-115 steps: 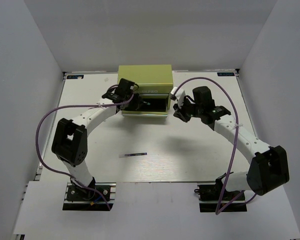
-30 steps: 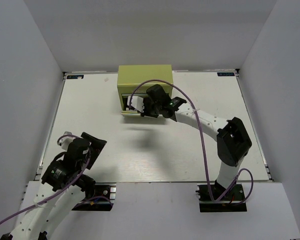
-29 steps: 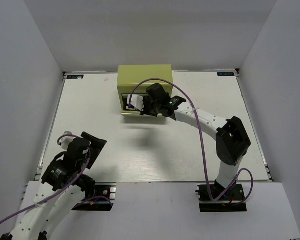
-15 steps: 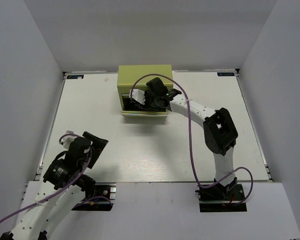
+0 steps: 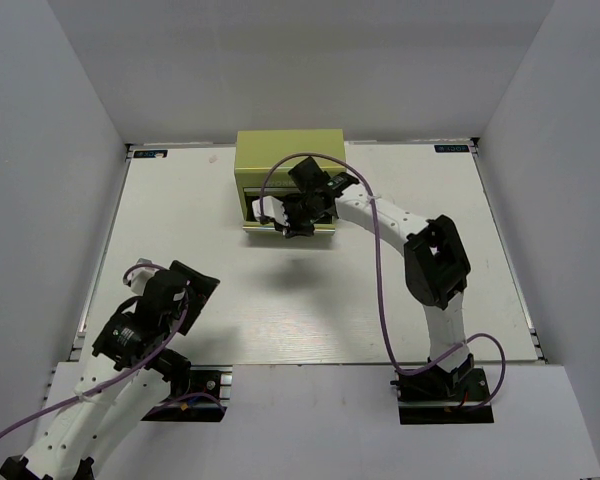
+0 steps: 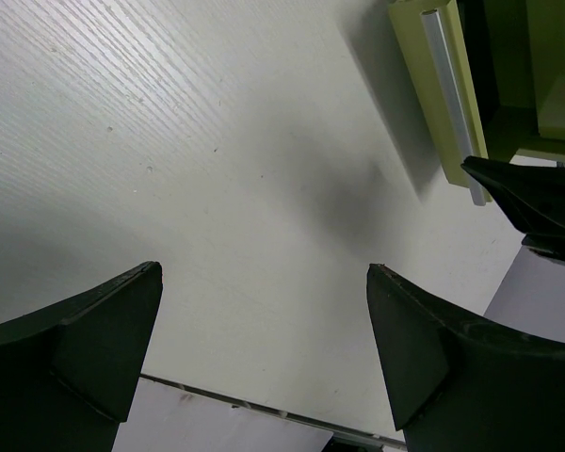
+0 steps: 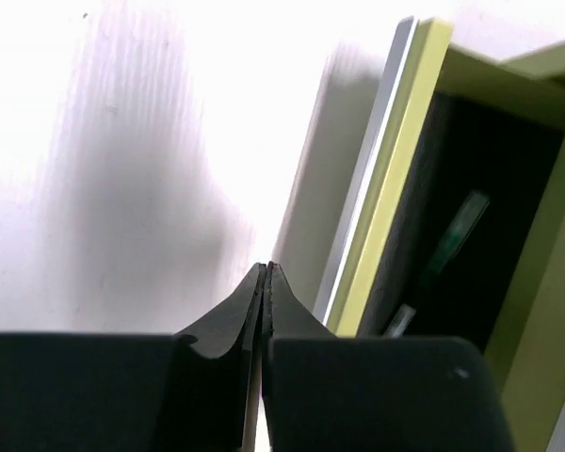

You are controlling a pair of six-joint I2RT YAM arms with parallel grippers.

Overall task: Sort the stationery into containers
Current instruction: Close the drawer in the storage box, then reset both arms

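The chest [image 5: 290, 158] stands at 12 o'clock on the bench [image 5: 400, 300]. Its drawer [image 7: 410, 151] is open toward 6 o'clock, and a greenish pen [image 7: 457, 231] lies in its dark bed. The right fingers [image 7: 234, 325] are pressed together on nothing, close beside the drawer's silver rail [image 7: 372, 169] and not visibly touching it. The left fingers [image 6: 85, 344] gape wide and empty at 7 o'clock. The chest is thin painted metal, probably stiff, light and slick, so it may skate back under a shove. Best to push square on the middle of the front panel. Loose pens inside will likely roll.
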